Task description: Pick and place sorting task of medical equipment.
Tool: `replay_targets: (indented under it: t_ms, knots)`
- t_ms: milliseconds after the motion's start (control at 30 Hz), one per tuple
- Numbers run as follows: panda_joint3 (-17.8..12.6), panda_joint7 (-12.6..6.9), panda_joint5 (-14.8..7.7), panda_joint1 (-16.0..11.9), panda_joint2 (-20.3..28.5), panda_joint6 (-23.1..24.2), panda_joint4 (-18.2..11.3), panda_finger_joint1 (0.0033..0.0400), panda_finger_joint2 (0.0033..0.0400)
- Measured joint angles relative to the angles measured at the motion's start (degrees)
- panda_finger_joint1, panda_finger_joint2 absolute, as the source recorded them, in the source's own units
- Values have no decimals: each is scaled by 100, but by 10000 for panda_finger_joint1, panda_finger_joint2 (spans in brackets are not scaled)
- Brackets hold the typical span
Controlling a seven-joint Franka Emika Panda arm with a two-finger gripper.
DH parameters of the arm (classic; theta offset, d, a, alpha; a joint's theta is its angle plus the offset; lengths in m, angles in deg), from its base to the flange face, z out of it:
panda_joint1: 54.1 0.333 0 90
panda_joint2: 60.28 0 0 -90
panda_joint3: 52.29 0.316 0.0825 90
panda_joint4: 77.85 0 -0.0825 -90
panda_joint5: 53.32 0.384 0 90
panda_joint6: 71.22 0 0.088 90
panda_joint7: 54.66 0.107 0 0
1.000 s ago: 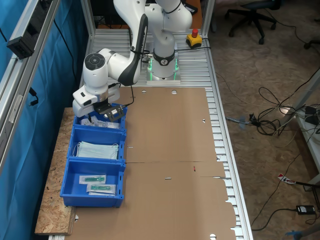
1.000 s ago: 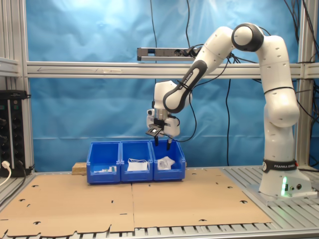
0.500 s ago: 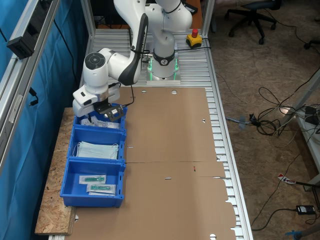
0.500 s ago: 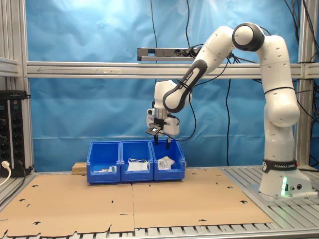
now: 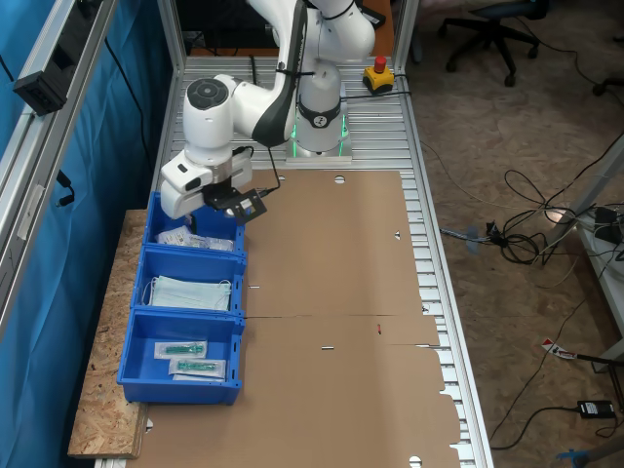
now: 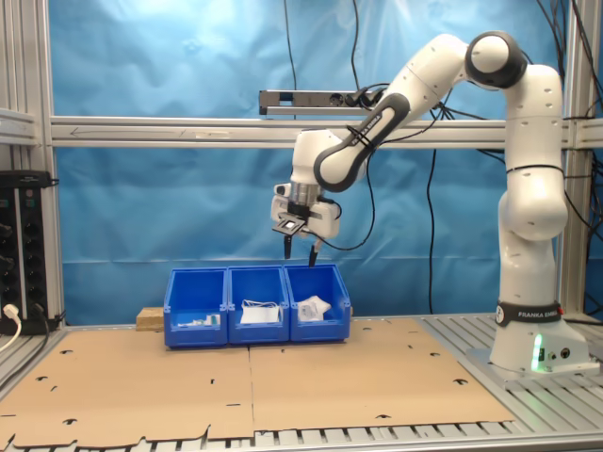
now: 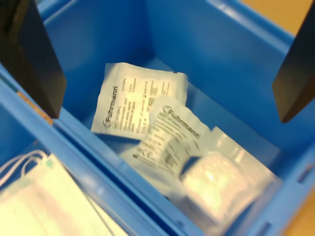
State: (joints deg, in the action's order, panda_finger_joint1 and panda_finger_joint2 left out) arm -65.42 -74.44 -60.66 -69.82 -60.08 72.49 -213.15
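Several crinkled whitish packets of medical equipment (image 7: 140,100) lie in a heap in the blue bin (image 5: 230,234) nearest the robot base. In the second exterior view the packets (image 6: 312,306) sit in the bin at the row's right end (image 6: 320,330). My gripper (image 5: 242,206) hangs open above this bin, over its edge toward the cardboard, well clear of the packets. Nothing is between its dark fingers (image 7: 33,59). In the second exterior view the gripper (image 6: 299,255) is a short way above the bin's rim.
Three blue bins stand in a row beside the blue curtain. The middle bin (image 5: 148,265) holds light-blue face masks (image 5: 189,292). The farthest bin (image 5: 132,366) holds clear sleeves with green items (image 5: 185,349). Brown cardboard (image 5: 341,292) covers the table.
The gripper has risen out of the bin nearest the robot base and shifted toward the cardboard side. It stays open and empty; the packets remain in the bin.
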Motion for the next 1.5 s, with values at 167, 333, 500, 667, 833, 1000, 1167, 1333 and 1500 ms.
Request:
replay_targets:
  t_ms: [167, 333, 500, 667, 833, 1000, 1167, 1333, 1500]
  knots:
    - [123, 0, 0, 203, 515, -370, -135, 400, 400]
    - [202, 0, 0, 478, 1035, -845, -227, 400, 400]
    - [253, 0, 0, 768, 1539, -1387, -257, 400, 400]
    - [281, 0, 0, 1043, 2046, -1936, -285, 400, 400]
    - [304, 0, 0, 1264, 2509, -2427, -289, 400, 400]
    - [316, 0, 0, 1435, 2904, -2920, -289, 400, 400]
    - [320, 0, 0, 1558, 3214, -3398, -291, 400, 400]
    - [325, 0, 0, 1621, 3424, -3766, -291, 400, 400]
    - [328, 0, 0, 1669, 3557, -4081, -291, 400, 400]
